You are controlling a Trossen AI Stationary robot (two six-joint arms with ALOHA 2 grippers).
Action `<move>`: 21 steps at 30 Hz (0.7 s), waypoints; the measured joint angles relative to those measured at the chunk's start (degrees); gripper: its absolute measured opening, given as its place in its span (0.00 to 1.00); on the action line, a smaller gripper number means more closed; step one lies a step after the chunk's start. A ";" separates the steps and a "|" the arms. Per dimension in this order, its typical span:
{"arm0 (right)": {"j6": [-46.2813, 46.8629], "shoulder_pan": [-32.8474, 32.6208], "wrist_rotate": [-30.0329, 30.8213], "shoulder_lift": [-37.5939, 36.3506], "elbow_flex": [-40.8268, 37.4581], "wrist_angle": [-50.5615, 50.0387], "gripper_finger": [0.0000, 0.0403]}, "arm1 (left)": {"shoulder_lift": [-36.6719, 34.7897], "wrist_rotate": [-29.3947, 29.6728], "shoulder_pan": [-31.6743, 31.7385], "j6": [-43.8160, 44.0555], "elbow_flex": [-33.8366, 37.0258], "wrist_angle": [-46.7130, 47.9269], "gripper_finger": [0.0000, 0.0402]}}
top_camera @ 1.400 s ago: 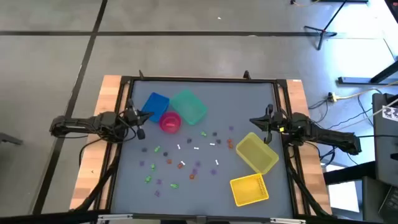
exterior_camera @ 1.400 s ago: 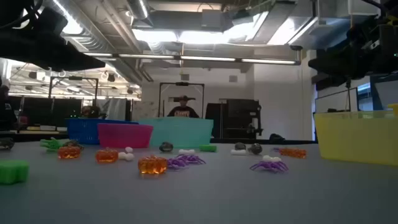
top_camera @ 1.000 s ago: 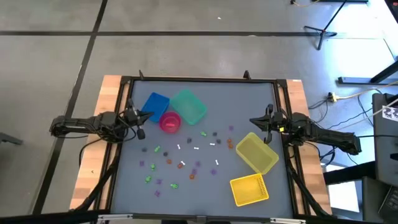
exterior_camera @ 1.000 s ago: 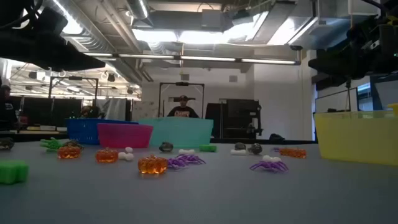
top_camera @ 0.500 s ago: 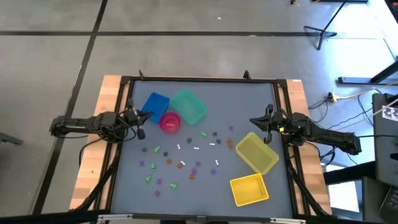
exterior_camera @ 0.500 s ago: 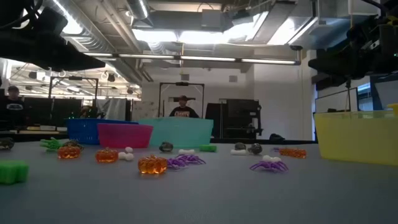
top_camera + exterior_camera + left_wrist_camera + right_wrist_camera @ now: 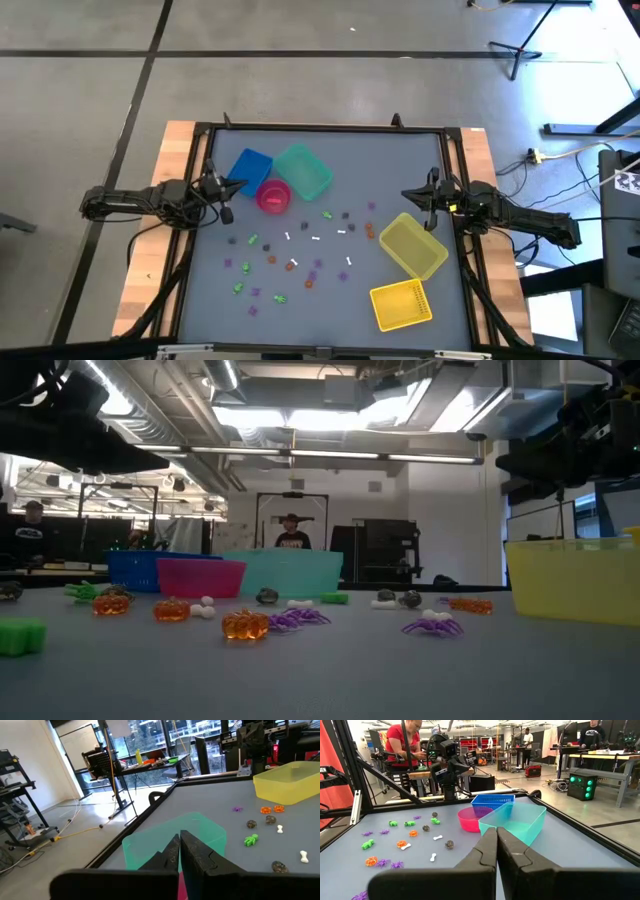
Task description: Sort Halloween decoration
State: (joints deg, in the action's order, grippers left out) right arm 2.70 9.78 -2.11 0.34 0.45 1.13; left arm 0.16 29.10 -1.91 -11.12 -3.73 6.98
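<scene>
High view: we see the grey table (image 7: pixel 400 160), then yellow bins (image 7: pixel 413 245), a teal bin (image 7: pixel 304 171), scattered Halloween trinkets (image 7: pixel 290 262) mid-table. Our left gripper (image 7: pixel 232 187) and right gripper (image 7: pixel 410 196) wait at opposite edges, fingers closed, holding nothing.

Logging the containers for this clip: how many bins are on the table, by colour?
Blue bin: 1
Teal bin: 1
Pink bin: 1
Yellow bins: 2
Total: 5
</scene>
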 joint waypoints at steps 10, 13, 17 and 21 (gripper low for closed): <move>0.01 -0.01 0.01 0.01 0.00 0.05 0.01 | -0.02 0.00 0.00 0.05 -0.02 -0.08 0.00; 0.87 0.00 0.00 0.00 0.00 0.07 0.01 | -0.02 -0.02 0.02 0.07 -0.01 -0.09 0.00; 7.35 0.00 -0.40 0.01 0.01 0.05 0.01 | -0.02 -0.06 0.00 1.23 0.00 -0.07 0.00; 12.82 -0.02 0.08 0.01 -0.03 0.64 0.01 | 0.00 -0.04 0.00 5.96 0.00 -0.06 0.00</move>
State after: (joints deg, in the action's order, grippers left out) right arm 15.52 9.76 -2.03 0.35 0.42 1.76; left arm 0.16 29.06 -1.91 -5.15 -3.73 6.92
